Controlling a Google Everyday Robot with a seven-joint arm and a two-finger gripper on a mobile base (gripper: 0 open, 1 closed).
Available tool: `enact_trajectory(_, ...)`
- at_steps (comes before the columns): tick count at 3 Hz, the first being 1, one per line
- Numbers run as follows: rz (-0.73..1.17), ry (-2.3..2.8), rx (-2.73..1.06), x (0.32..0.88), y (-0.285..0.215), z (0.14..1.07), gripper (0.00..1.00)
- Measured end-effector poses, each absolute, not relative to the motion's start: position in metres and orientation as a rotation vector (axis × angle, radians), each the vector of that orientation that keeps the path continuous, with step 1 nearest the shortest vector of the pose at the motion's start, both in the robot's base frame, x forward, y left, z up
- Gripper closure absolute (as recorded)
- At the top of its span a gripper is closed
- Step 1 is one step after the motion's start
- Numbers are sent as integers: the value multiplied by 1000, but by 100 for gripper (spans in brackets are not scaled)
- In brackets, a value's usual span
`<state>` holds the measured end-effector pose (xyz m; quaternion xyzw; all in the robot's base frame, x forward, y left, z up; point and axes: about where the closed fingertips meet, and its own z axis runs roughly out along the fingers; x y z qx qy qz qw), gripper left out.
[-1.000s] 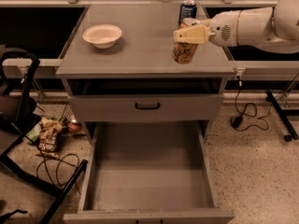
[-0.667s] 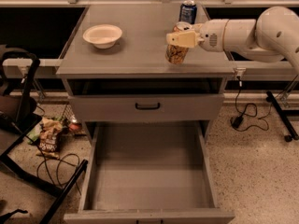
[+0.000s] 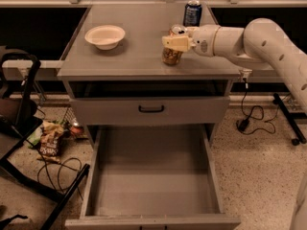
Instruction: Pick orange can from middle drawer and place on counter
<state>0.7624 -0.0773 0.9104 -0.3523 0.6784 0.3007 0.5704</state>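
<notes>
We log the gripper (image 3: pixel 173 43) over the right half of the surface (image 3: pixel 134 56), the grey top of the drawer cabinet, with its white arm (image 3: pixel 249 40) reaching in from 3 o'clock. Its tan fingers (image 3: pixel 178 42) are clenched on the orange can (image 3: pixel 171 56), gripping the upper body just under the silver lid. The can is upright with its base at the level of the surface; we cannot tell whether it touches. From the can, the dark blue can (image 3: pixel 193 12) stands at 1 o'clock near the rear edge, apart from it. The cream bowl (image 3: pixel 105 36) sits at 9 o'clock, well apart. Below, the upper drawer front (image 3: pixel 192 111) with its black loop handle (image 3: pixel 151 109) is shut. Under it the middle drawer (image 3: pixel 153 181) is pulled out toward 6 o'clock, grey floor showing. A snack bag (image 3: pixel 48 143) lies on the ground at 8 o'clock of the cabinet.
</notes>
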Motion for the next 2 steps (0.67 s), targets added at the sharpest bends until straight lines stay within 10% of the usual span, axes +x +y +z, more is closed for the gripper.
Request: enact_trajectory(2, 705, 1592, -827, 763, -77, 910, 50)
